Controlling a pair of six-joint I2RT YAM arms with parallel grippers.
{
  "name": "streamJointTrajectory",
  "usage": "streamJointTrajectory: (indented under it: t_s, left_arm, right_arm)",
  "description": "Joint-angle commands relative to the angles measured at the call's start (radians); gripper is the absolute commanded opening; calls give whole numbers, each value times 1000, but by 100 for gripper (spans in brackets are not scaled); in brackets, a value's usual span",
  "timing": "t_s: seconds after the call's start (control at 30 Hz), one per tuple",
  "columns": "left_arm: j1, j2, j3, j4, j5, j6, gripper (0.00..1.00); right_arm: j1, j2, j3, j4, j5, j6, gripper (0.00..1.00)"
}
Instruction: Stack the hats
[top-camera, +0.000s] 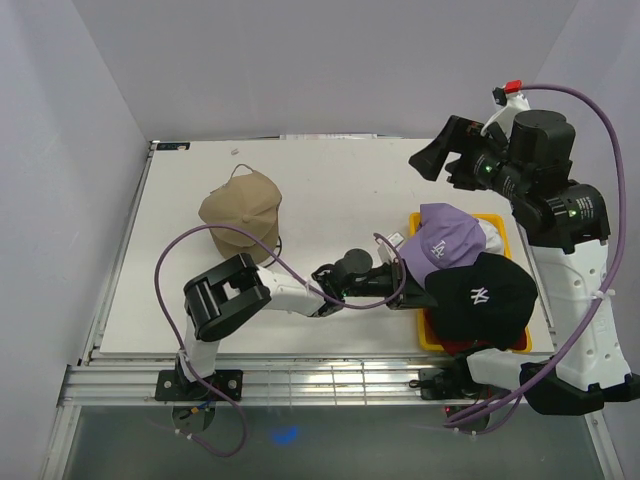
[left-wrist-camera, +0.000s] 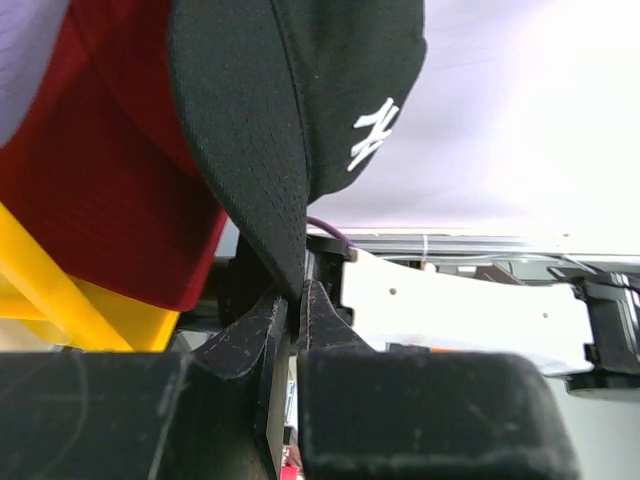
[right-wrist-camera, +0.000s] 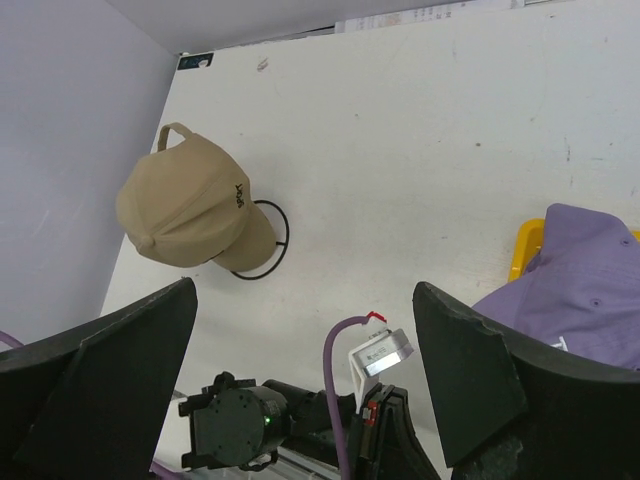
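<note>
Left gripper (left-wrist-camera: 297, 300) clamped on black cap (left-wrist-camera: 300, 90) brim, presumably for carrying to tan cap (top-camera: 240, 210) at ten o'clock. Right gripper (top-camera: 437, 155) spread wide, empty, at one o'clock.

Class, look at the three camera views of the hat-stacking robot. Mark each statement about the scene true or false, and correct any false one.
1. The left gripper is pinching the brim of the black cap. True.
2. The right gripper is shut on the lavender cap. False: it is open, holds nothing and is raised above the table.
3. The tan cap sits in the yellow tray. False: it lies on the table, well apart from the tray.
4. The lavender cap is at the yellow tray, next to the black cap. True.
5. The black cap carries a white logo. True.
</note>
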Motion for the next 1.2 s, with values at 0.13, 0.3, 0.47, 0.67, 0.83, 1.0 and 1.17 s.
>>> streamJointTrajectory:
  t_s: [0.13, 0.3, 0.47, 0.67, 0.83, 1.0, 1.17]
  left_arm:
    - [16, -136, -31, 137, -33, 4, 0]
    - [38, -254, -91, 113, -110, 24, 0]
    - [79, -346, -135, 99, -154, 30, 0]
    - [105, -471, -178, 39, -234, 39, 0]
    - [139, -649, -278, -79, -399, 39, 0]
    - [168, -873, -316, -240, -545, 90, 0]
    - [170, -1082, -353, -381, -795, 129, 0]
  right_arm:
    - [-5, 27, 97, -37, -20, -6, 93]
    - [-5, 17, 132, -36, -5, 6, 93]
    - [-5, -10, 149, -28, 31, 20, 93]
    - [-5, -36, 159, -8, 73, 48, 93]
    - [-7, -59, 183, 26, 113, 77, 93]
    - [-5, -12, 205, 41, 65, 112, 93]
    - [-2, 103, 177, 108, -157, 180, 91]
